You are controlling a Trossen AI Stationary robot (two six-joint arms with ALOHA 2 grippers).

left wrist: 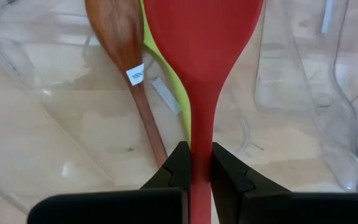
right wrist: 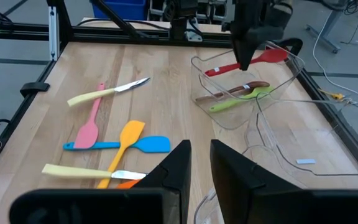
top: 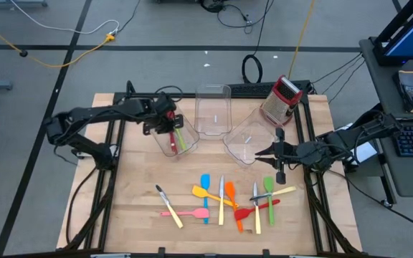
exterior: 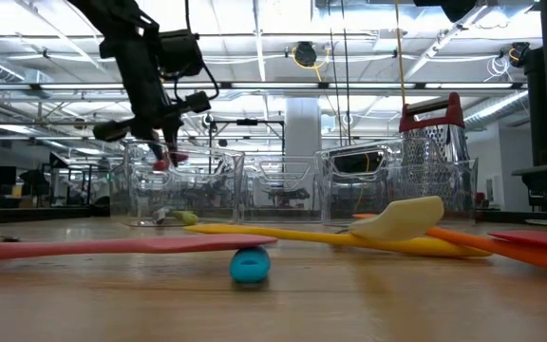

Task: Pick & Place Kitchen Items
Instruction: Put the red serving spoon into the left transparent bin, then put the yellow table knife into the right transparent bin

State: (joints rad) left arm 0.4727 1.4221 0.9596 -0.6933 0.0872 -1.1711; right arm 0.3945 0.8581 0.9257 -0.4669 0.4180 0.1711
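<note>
**Left gripper holds red spoon over the left bin**

The left gripper (top: 169,126) sits at about ten o'clock on the table, above the left bin (top: 165,145), its fingers (left wrist: 178,167) clamped on the handle of the red spoon (left wrist: 201,56). Under the red spoon inside that bin lie a brown spoon (left wrist: 124,43) and a green spoon (right wrist: 244,97).

The right gripper (top: 261,152) waits at about three o'clock, beside the right bin (top: 248,143), with its fingers nearly shut.

The remaining utensils lie loose on the wood around six o'clock: four cream-handled knives (top: 169,206), a pink spatula (top: 188,213), blue spatula (top: 206,193), yellow spatula (top: 208,193), orange spatula, red spatula and green spatula (top: 269,193). The grater (top: 281,100) stands near one o'clock.
</note>
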